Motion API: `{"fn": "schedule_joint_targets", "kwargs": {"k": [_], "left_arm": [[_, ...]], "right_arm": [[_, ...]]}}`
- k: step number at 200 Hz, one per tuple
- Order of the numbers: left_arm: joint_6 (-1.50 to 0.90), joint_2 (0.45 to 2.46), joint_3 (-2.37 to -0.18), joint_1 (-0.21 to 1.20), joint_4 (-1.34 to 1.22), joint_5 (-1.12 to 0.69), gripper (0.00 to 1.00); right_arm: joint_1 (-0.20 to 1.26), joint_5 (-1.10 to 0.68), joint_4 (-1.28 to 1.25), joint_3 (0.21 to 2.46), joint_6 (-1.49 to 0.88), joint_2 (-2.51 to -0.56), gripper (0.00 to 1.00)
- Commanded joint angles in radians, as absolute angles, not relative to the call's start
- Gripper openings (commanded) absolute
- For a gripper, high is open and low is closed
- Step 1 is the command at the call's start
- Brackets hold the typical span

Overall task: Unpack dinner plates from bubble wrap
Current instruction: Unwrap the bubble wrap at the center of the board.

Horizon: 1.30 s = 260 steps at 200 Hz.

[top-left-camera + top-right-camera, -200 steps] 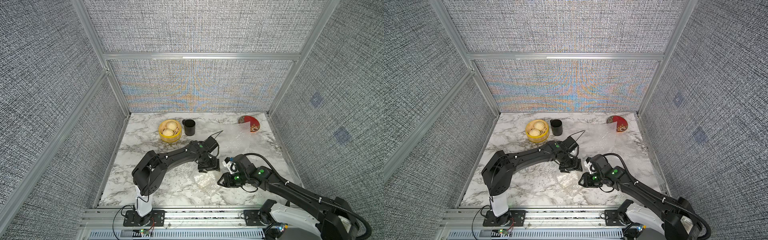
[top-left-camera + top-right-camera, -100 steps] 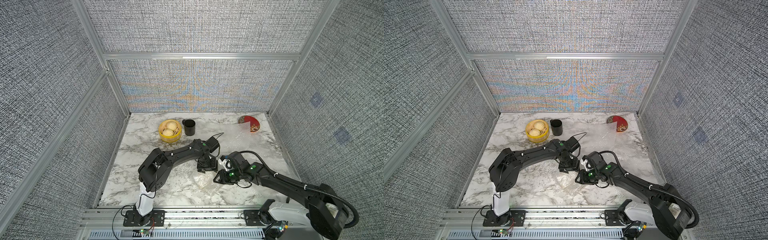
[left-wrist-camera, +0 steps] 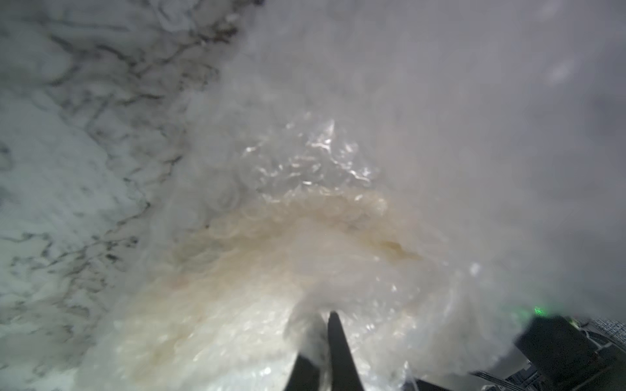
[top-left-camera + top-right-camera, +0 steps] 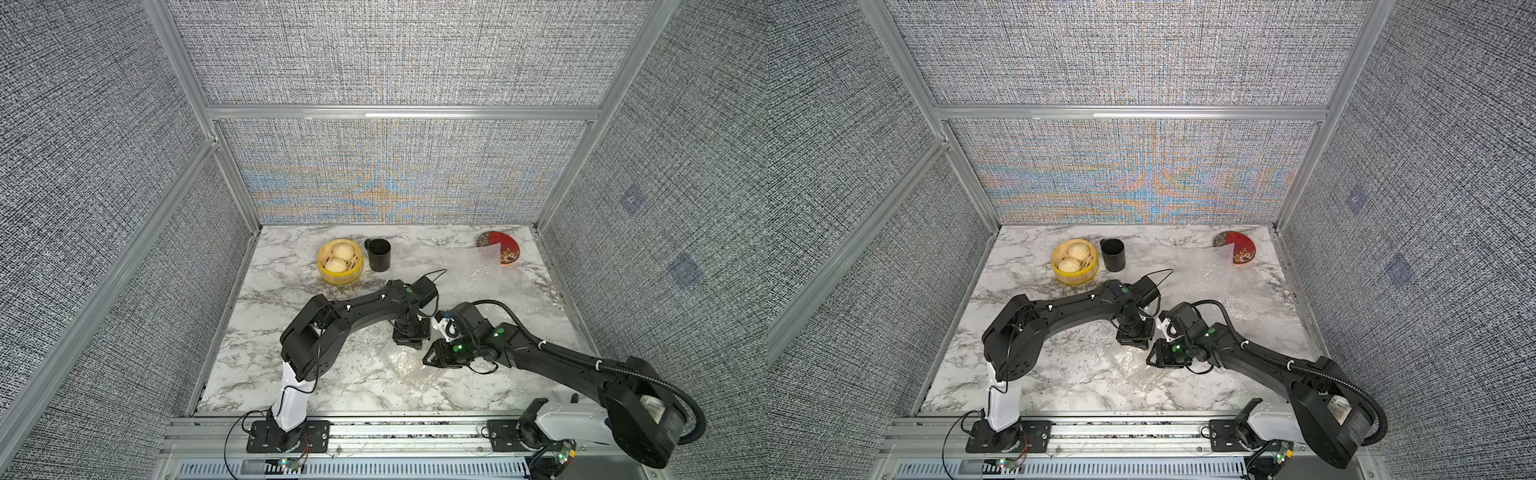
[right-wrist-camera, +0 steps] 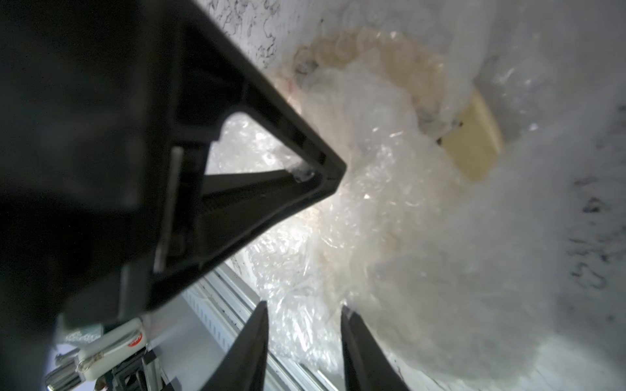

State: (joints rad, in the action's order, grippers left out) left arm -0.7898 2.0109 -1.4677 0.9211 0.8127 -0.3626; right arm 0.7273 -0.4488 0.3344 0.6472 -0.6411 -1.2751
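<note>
Your left hand [image 3: 327, 315] was pinched fully closed on the crumpled clear bubble wrap [image 3: 305, 162] bundled round the cream round plate [image 5: 474, 145], front middle of the white marble worktop [image 4: 291, 332]. Your right hand [image 5: 305, 308] sat just beside it, fingers partly apart with wrap between them, couldn't tell if it gripped. The dark red patterned-rim plate [image 4: 505, 249] lay in the far right corner, partly under a flat clear bubble sheet [image 4: 469, 274].

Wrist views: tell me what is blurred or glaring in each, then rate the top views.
Left wrist view: soft throughout, table smeared, wrap a haze with few glints. Right wrist view: left claw looms dark and unfocused; wrap glares white mid-frame. Both top views: sharp, evenly lit, rainbow moiré on the back wall.
</note>
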Motion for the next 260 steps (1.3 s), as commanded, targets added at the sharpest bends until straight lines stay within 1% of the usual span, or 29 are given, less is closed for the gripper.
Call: {"fn": "schedule_joint_targets", "kwargs": {"k": [1, 37, 54, 59, 80, 104, 124, 138, 148, 150, 153, 158, 164, 181, 243, 260], "left_arm": [[-0.799, 2.007, -1.463, 0.920, 0.780, -0.389, 0.00], [-0.802, 1.994, -1.444, 0.920, 0.777, -0.394, 0.00], [-0.804, 1.995, -1.435, 0.921, 0.776, -0.394, 0.00], [-0.803, 1.966, -1.432, 0.920, 0.777, -0.393, 0.00], [-0.805, 1.953, -1.417, 0.920, 0.773, -0.394, 0.00], [-0.811, 1.951, -1.401, 0.921, 0.762, -0.405, 0.00], [-0.818, 1.957, -1.390, 0.921, 0.741, -0.417, 0.00], [-0.816, 1.966, -1.389, 0.921, 0.741, -0.412, 0.00], [-0.816, 1.977, -1.388, 0.918, 0.742, -0.401, 0.00], [-0.816, 1.978, -1.388, 0.917, 0.743, -0.399, 0.01], [-0.815, 1.981, -1.388, 0.917, 0.743, -0.399, 0.08], [-0.815, 1.983, -1.388, 0.916, 0.742, -0.397, 0.16], [-0.816, 1.984, -1.388, 0.912, 0.740, -0.395, 0.19], [-0.815, 2.019, -1.391, 0.907, 0.732, -0.392, 0.21], [-0.821, 2.073, -1.419, 0.905, 0.726, -0.378, 0.20], [-0.818, 2.070, -1.427, 0.903, 0.737, -0.375, 0.20]], "right_arm": [[0.754, -0.405, 0.338, 0.649, -0.629, -1.276, 0.38], [0.776, -0.279, 0.404, 0.665, -0.665, -1.293, 0.38], [0.777, -0.225, 0.416, 0.666, -0.690, -1.286, 0.35], [0.777, -0.210, 0.416, 0.667, -0.696, -1.286, 0.34], [0.779, -0.193, 0.391, 0.674, -0.710, -1.303, 0.30], [0.798, -0.196, 0.381, 0.716, -0.703, -1.372, 0.26], [0.824, -0.212, 0.355, 0.739, -0.698, -1.408, 0.16], [0.854, -0.207, 0.358, 0.756, -0.684, -1.399, 0.06], [0.881, -0.198, 0.359, 0.761, -0.662, -1.369, 0.00], [0.886, -0.197, 0.359, 0.763, -0.658, -1.362, 0.00], [0.893, -0.197, 0.357, 0.762, -0.652, -1.350, 0.00], [0.904, -0.197, 0.351, 0.760, -0.639, -1.329, 0.00], [0.917, -0.205, 0.344, 0.754, -0.621, -1.299, 0.00], [0.928, -0.249, 0.328, 0.725, -0.591, -1.220, 0.00], [0.878, -0.419, 0.281, 0.587, -0.606, -1.034, 0.00], [0.854, -0.449, 0.267, 0.559, -0.618, -0.976, 0.12]]}}
